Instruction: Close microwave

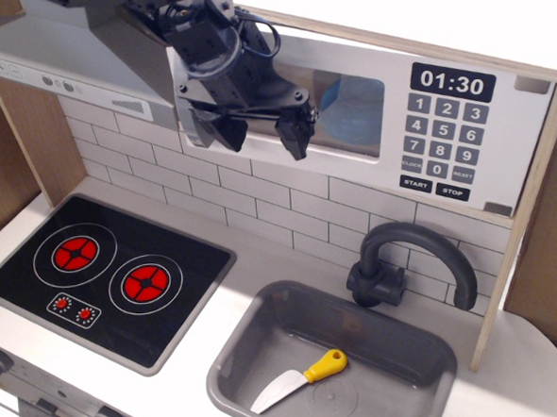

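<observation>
While the grey sink (381, 330) holds only a yellow-handled knife (300, 378), the microwave (378, 127) sits high on the tiled wall, its white door nearly flush and something blue showing behind the window. Pressed against the door's left end, the gripper (259, 129) has its fingers spread, holding nothing. A dark faucet (405, 262) stands below, and the stovetop (103, 281) lies left.

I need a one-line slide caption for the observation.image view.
Open gripper at the microwave door, which looks nearly flush; a yellow-handled knife lies in the sink.
</observation>
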